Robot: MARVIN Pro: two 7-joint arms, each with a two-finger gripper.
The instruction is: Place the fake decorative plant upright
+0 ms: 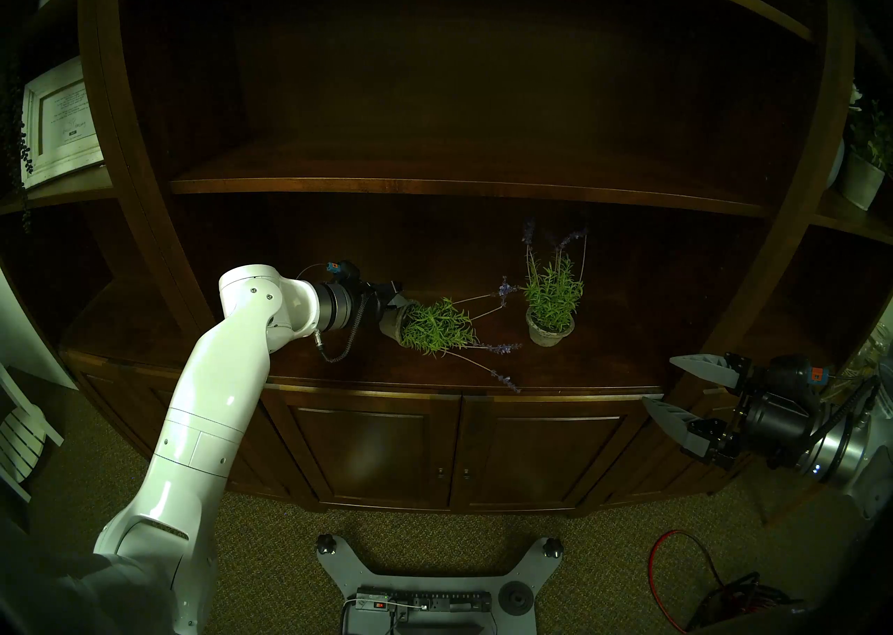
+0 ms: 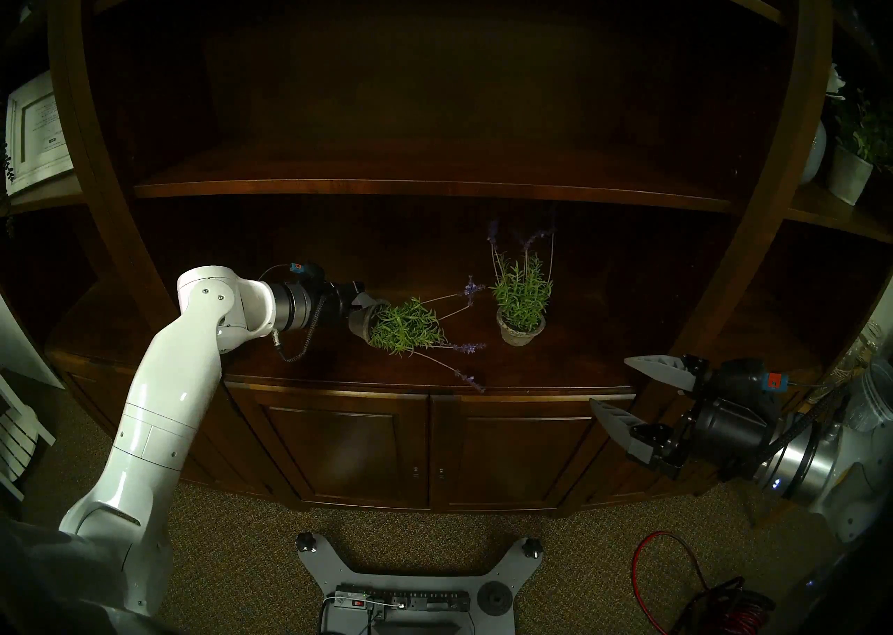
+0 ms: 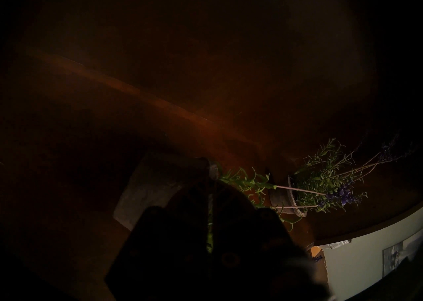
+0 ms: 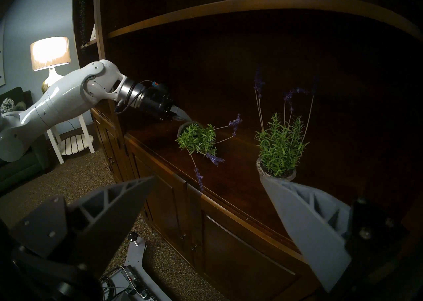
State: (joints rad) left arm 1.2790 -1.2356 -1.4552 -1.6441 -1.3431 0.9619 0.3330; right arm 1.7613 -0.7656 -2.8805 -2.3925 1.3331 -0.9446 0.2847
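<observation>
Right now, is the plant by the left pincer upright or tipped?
Tipped. The fallen plant lies sideways on the cabinet top, stems pointing right; left pincer grips its pot rim.

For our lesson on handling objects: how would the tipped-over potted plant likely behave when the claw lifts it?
The tipped plant would probably swing top-heavy, since long flower stems stick out sideways. Its round pot may roll on the shelf. The left claw grips only the rim, so it could pivot.
</observation>
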